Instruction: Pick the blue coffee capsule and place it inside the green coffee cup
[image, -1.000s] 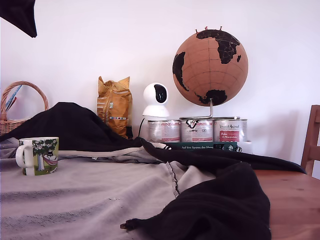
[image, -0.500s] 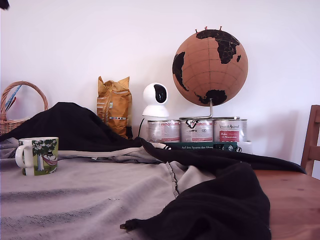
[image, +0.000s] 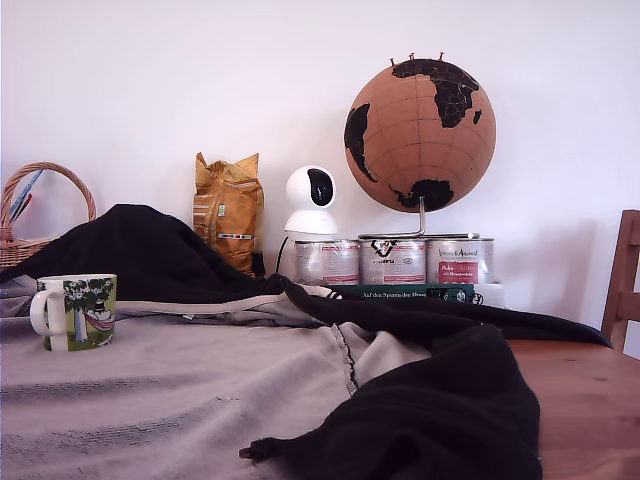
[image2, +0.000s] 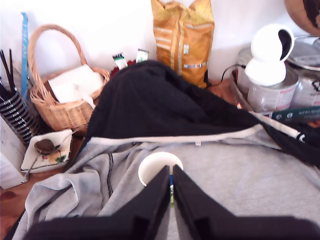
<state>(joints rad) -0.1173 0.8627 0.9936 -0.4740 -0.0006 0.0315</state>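
Note:
The green coffee cup, a white mug printed with trees and a red hammock, stands on grey cloth at the exterior view's left, handle to the left. In the wrist view I look down into its white inside, and the part I see holds nothing. My gripper hangs above the mug's near rim, its two dark fingers almost touching. A thin blue sliver shows in the slit between them. I cannot tell whether it is the blue coffee capsule. The gripper is out of the exterior view.
Grey cloth and black cloth cover the table. Along the wall stand a wicker basket, an orange bag, a white camera, tins and a cork globe. A wooden chair is at the exterior view's right.
The dark arm at the exterior view's top left corner has risen out of the picture. The mug and cloths have not moved.

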